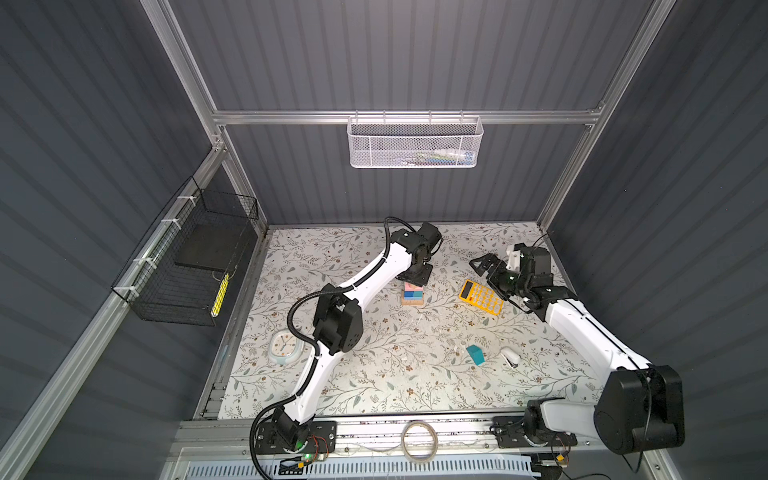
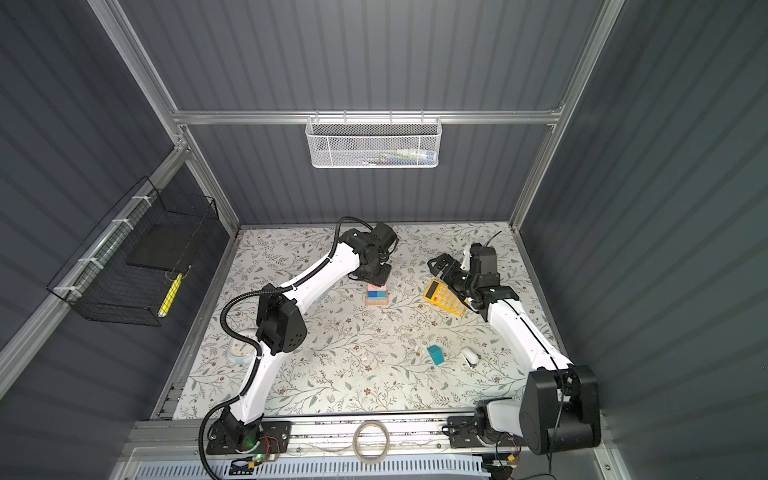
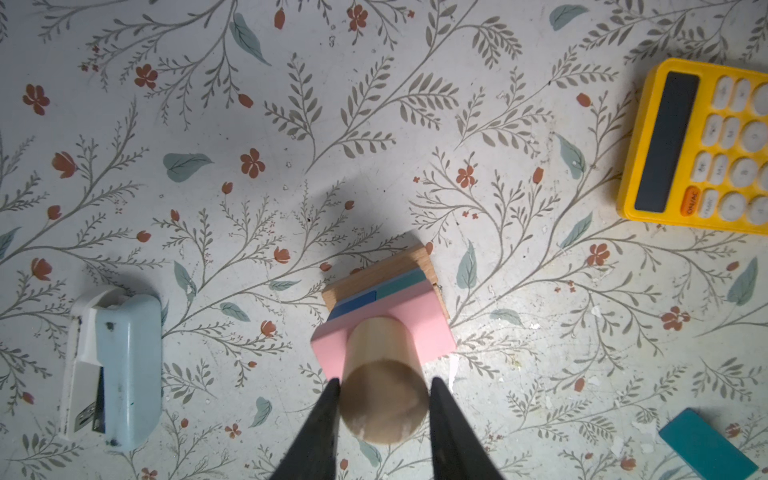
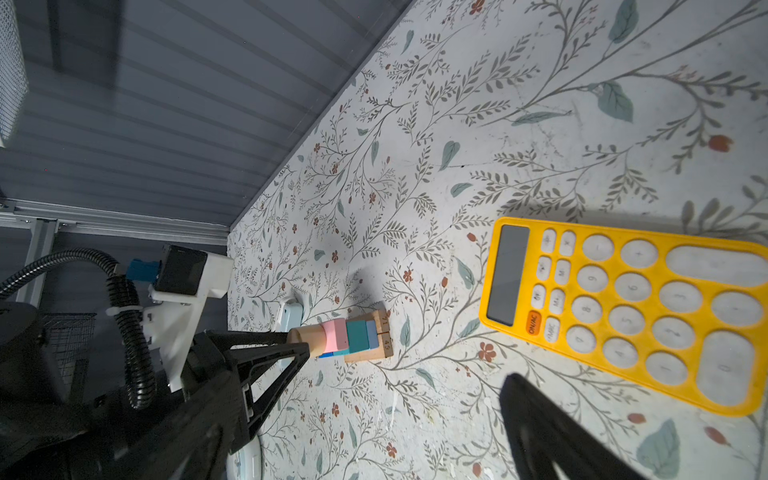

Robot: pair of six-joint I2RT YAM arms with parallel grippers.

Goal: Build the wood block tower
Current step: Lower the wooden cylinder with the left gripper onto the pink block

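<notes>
One loose piece to go, we judge. We see the multicoloured wood block tower [image 1: 412, 294] mid-width on the floral-covered bench [image 1: 374, 374], toward its far edge. It has tan bars at the base, then dark blue and teal blocks, then a flat pink block [image 3: 432, 328]. On the pink block a plain tan wood cylinder [image 3: 382, 345] stands upright.

From above, the left gripper [image 3: 384, 384] has its jaws against both sides of the cylinder's top end; we call that a grip. Near the far right corner the right gripper [image 1: 482, 270] hangs spread wide with nothing in it, beside the yellow calculator [image 1: 481, 297].

Step in hand, as we read it: seating the cylinder on the stack. In the right wrist view its base looks in contact with the pink block.

Next move: part the jaws evenly and lift straight up, so the cylinder doesn't tip. After that the teal slant-topped block [image 1: 476, 354] needs fetching for the top. It lies toward the front right of the bench, just beside a small white object [image 1: 510, 358] and well apart from the tower, on the right arm's side.
</notes>
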